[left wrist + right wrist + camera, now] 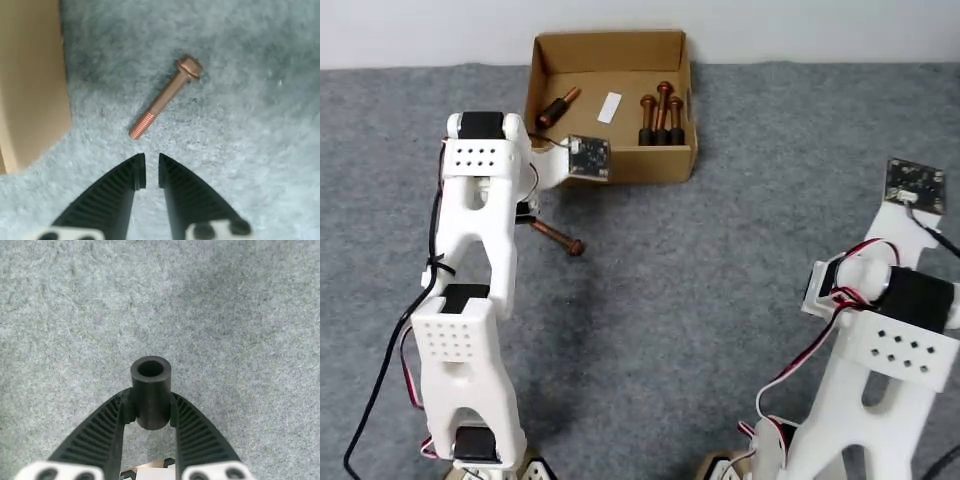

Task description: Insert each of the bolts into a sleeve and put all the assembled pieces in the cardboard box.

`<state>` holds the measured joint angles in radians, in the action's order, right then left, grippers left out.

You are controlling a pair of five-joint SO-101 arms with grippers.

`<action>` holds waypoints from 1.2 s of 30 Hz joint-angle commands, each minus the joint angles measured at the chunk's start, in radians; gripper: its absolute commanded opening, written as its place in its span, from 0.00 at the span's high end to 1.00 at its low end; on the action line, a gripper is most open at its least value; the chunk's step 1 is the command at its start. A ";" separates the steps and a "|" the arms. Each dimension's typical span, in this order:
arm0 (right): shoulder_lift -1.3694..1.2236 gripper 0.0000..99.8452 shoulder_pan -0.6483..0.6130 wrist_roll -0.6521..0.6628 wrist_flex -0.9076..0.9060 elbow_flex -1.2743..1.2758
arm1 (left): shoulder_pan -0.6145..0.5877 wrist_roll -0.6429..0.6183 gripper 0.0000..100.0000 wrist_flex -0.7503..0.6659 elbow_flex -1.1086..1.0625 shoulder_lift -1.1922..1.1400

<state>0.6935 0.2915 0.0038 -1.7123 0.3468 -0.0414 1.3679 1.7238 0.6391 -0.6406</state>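
A copper bolt (165, 97) lies loose on the grey carpet, also seen in the high view as the bolt (558, 237) just in front of the cardboard box (545, 60). My left gripper (151, 170) hovers right behind the bolt's threaded end, shut, with nothing between its fingers. My right gripper (150, 401) is shut on a black sleeve (150, 390), held above bare carpet with its bore facing up. Inside the box lie one assembled piece (560, 105) at the left and three assembled pieces (661, 117) side by side at the right.
The box's outer wall (30, 80) stands close beside my left gripper. A white label (610, 107) lies in the box. The left arm (480, 230) is near the box; the right arm (890, 300) stands far off at the right.
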 commanded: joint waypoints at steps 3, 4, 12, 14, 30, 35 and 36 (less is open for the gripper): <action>0.027 0.99 0.008 -0.009 0.007 -0.008 | 0.020 0.080 0.85 0.028 0.039 0.009; 0.025 0.99 0.008 -0.009 0.007 -0.008 | 0.029 0.080 0.84 0.028 0.039 0.009; 0.025 0.99 0.010 -0.011 0.007 -0.008 | 0.124 0.106 0.82 0.028 0.031 -0.009; 0.025 0.99 0.010 -0.011 0.007 -0.008 | 0.137 0.118 0.82 0.026 0.036 -0.040; 0.025 0.99 0.007 -0.011 0.005 -0.008 | 0.147 0.115 0.86 -0.072 0.134 -0.259; 0.027 0.99 0.010 -0.011 -0.027 -0.009 | 0.163 0.112 0.91 -0.063 0.220 -0.342; 0.027 0.99 0.010 -0.011 -0.035 -0.011 | 0.166 0.112 0.92 -0.061 0.232 -0.351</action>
<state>0.6935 0.2931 0.0038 -1.7261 0.3468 0.1089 1.4722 1.6701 0.8032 -0.9874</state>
